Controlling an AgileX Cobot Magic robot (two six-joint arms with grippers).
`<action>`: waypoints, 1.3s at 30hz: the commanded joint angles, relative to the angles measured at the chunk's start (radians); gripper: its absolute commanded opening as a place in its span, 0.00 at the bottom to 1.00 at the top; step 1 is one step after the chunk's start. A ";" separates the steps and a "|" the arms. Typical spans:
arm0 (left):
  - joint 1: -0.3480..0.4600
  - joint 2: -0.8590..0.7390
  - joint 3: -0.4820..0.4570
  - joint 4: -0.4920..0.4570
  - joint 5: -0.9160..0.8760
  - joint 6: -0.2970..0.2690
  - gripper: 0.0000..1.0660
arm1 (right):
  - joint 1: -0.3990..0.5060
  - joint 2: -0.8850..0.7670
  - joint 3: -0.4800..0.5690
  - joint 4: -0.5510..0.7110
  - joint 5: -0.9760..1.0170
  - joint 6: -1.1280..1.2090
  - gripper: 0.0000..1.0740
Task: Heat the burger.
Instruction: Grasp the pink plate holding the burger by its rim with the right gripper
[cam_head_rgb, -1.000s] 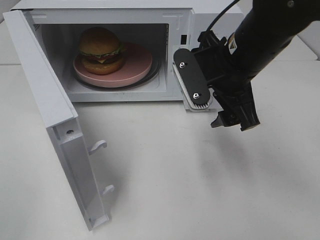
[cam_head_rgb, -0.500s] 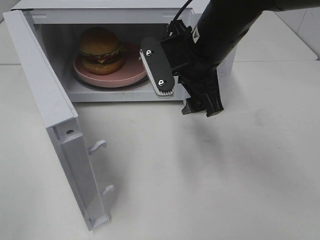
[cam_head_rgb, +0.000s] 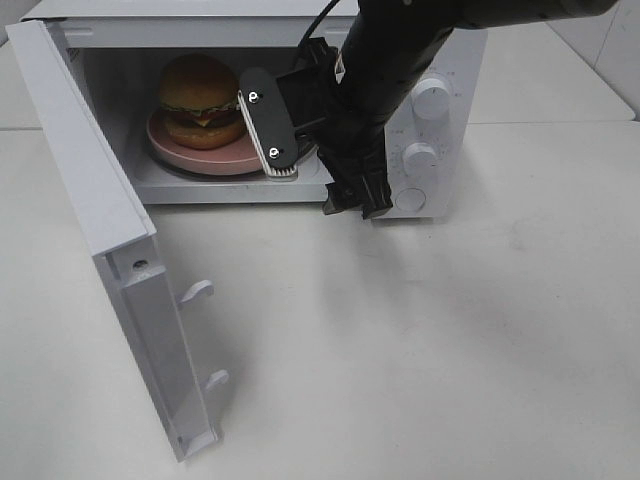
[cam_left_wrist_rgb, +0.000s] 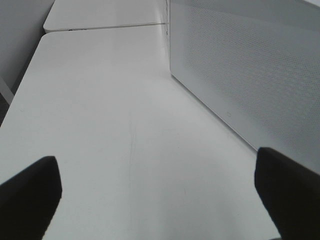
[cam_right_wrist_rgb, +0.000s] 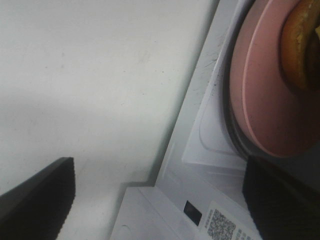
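The burger (cam_head_rgb: 200, 98) sits inside the microwave (cam_head_rgb: 455, 140) for heating; the door (cam_head_rgb: 95, 205) stands open; the right gripper (cam_head_rgb: 356, 208), jaws apart and empty, hovers near, moving toward the plate.

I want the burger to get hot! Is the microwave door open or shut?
Open. The microwave door stands swung wide, and the burger on its pink plate shows inside the cavity.
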 joint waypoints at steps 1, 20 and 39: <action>0.002 -0.022 0.002 -0.007 -0.008 -0.001 0.97 | 0.005 0.019 -0.028 0.006 -0.008 0.011 0.81; 0.002 -0.022 0.002 -0.007 -0.008 -0.001 0.97 | 0.005 0.199 -0.204 0.006 -0.032 0.035 0.78; 0.002 -0.022 0.002 0.014 -0.008 -0.001 0.97 | -0.007 0.422 -0.481 0.006 -0.025 0.068 0.78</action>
